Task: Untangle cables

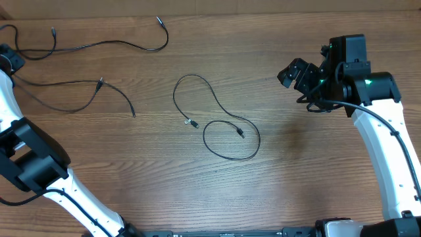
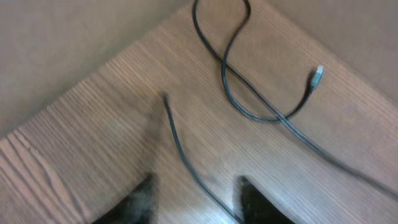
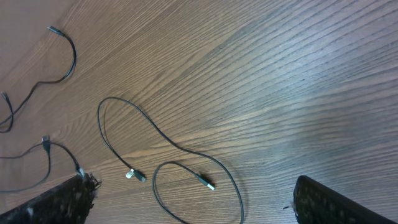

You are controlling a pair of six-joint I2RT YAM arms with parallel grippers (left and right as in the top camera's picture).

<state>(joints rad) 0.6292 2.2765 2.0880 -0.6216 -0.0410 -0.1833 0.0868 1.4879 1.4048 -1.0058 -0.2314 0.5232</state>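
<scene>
Left gripper (image 2: 198, 200), right gripper (image 3: 194, 200) hover spread; cables (image 1: 191, 122) below.

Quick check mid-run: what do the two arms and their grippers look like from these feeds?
Both arms have glossy white tubular links with chunky black joint housings. A thick black cable runs along the right arm, whose wrist shows a small green light. The left gripper and right gripper have dark, matte fingers.

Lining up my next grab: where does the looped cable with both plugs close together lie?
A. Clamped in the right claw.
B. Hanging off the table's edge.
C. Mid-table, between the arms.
C: the looped cable lies flat mid-table, while the right claw hangs open and empty off to one side.
</scene>
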